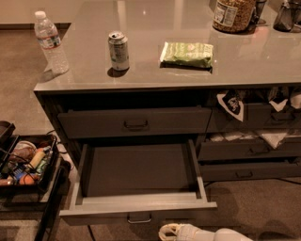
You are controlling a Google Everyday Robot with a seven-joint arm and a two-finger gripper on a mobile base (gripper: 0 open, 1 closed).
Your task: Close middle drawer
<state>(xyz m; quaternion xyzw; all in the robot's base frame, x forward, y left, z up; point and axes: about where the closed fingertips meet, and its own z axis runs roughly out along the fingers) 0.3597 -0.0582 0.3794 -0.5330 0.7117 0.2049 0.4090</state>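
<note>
Camera view looks down on the middle drawer [141, 203], which is pulled far out of the dark cabinet; its deep interior is exposed, with lighter grey side rims running back to the cabinet face. Its flat front faces the bottom of the picture, and a small metal pull handle [139, 219] sits at the centre of that front.

The gripper [180, 231] is white and lies just below and a little to the right of the drawer's front, near the handle but apart from it. Its arm [231, 234] runs off to the right along the bottom edge. The claw is together.

Directly above the middle drawer is the top drawer [94, 124], pushed in, with its own handle [136, 124]. Above that lies the grey counter [141, 75]. On the counter, above the drawer's left side, stand a water bottle [51, 43] and a can [118, 51]. A green packet [186, 54] lies above the drawer's right side, and a jar [233, 14] stands further back and to the right.

To the right of the middle drawer are narrower drawers [244, 150] with white cloth [231, 104] hanging out of them. To the drawer's left, lower down, a black tray [49, 162] holds small colourful items.
</note>
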